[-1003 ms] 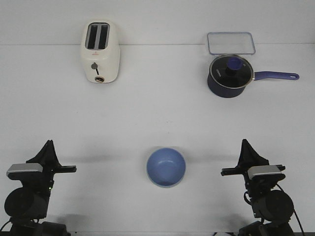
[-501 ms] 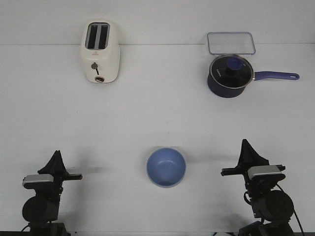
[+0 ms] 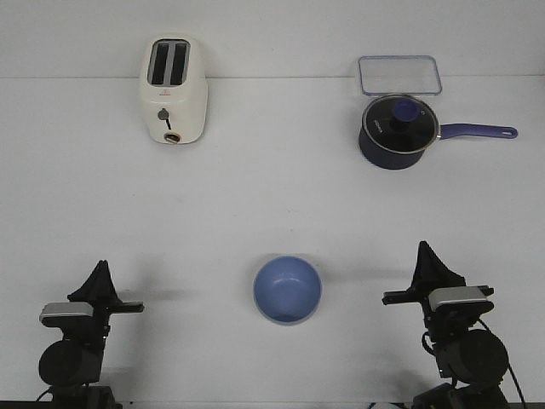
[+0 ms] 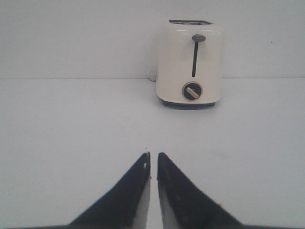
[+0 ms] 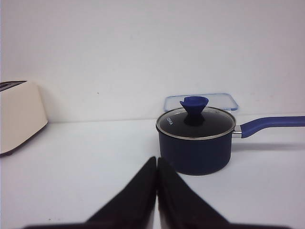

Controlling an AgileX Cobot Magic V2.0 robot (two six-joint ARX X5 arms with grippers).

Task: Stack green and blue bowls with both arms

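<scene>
Between both sets of clenched, empty fingers, left (image 3: 100, 271) and right (image 3: 423, 253), sits the blue bowl (image 3: 288, 290).

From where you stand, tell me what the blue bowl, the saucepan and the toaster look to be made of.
Blue bowl: smooth matte periwinkle, probably plastic or ceramic; no glare.
Saucepan: dark navy coated metal, shiny steel rim, clear glass lid with a blue knob.
Toaster: glossy cream shell, plastic or enamelled metal, with a brass-coloured dial.
</scene>
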